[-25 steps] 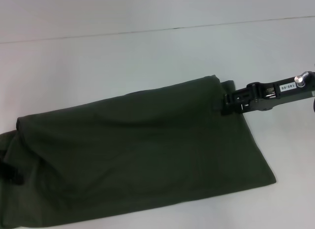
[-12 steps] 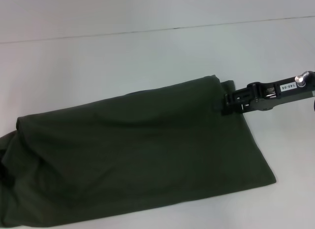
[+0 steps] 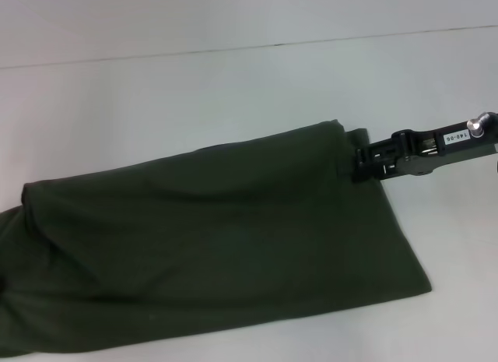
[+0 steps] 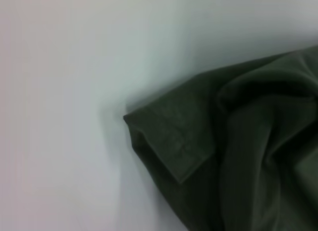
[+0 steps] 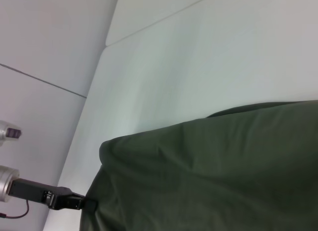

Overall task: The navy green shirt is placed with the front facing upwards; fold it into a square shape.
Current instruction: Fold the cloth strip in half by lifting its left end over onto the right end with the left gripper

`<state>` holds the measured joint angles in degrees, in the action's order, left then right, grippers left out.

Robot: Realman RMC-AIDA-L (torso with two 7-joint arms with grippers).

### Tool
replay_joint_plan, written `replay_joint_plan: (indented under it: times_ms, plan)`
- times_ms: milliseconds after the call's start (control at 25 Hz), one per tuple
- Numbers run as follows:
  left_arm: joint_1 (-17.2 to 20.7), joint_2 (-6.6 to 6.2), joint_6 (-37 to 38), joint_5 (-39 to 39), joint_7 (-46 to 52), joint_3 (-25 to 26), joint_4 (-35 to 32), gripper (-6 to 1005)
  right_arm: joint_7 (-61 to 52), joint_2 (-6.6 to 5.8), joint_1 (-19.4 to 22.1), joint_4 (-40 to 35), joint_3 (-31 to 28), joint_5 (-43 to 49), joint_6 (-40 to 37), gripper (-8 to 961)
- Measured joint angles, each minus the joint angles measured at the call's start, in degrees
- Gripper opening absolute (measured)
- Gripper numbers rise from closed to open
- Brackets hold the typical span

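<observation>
Olive cotton shirt (image 3: 218, 245) lies folded long, its far corner near the right hand (image 3: 359, 166).

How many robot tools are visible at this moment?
2: the right tool sits at the far right edge of the navy green shirt in the head view. The left tool is in the right wrist view.

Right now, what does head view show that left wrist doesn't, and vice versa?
Head only: the right gripper at the shirt's far right corner, the shirt's whole long folded shape, and the seam across the table behind it. The left gripper is not in this view.
Left wrist only: a close look at a hemmed corner and deep folds beside it.
Both: dark green shirt lying on the pale table, no print showing.
</observation>
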<state>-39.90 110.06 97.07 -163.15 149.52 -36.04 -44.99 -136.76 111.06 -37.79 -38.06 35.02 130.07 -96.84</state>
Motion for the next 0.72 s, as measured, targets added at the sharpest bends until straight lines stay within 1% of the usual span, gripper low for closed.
replay_joint_plan:
  times_ms: [400,720]
  plan:
    - [1.4,-0.98,0.7,-0.6,0.9,-0.2,-2.8,52,-0.1,0.02,0.0,0.0,0.3,0.0,0.0,573]
    - [2.9,-1.52,0.8,-0.6,3.7,-4.0,-5.9,52,-0.2,0.02,0.0,0.0,0.4,0.0,0.2,573]
